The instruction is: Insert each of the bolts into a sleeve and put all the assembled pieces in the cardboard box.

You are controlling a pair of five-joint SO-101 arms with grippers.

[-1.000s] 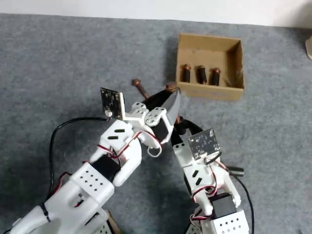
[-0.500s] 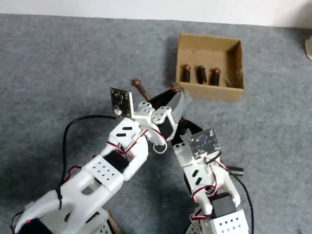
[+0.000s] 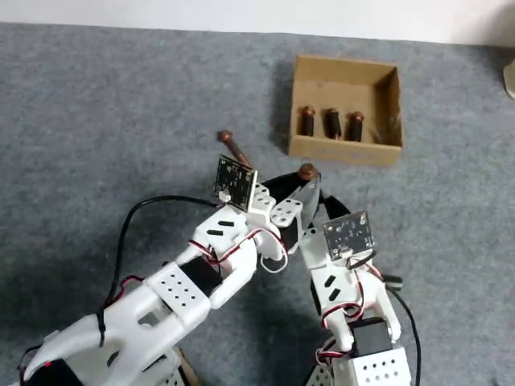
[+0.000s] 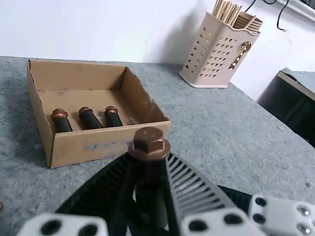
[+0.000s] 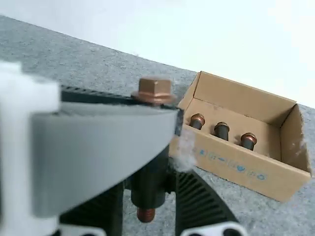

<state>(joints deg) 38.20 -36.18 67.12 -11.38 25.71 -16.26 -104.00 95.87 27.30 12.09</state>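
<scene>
Together left tool point(image 4: 149, 169) and right tool point(image 5: 148, 189) grip bolt point(image 3: 306, 170) near box point(image 3: 344, 150).

Bolt point(image 4: 149, 142) seated in sleeve point(image 5: 149, 184) near the cardboard box point(image 3: 342, 150)
Copper hex head up, black sleeve upright, bolt tip showing below. Three assembled pieces point(image 3: 331, 122) lie side by side inside the box; a loose bolt point(image 3: 232, 147) lies near its corner.

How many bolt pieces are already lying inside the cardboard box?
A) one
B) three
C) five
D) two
B: three assembled pieces, each with a copper-coloured head, lie side by side on the floor of the cardboard box.
</scene>
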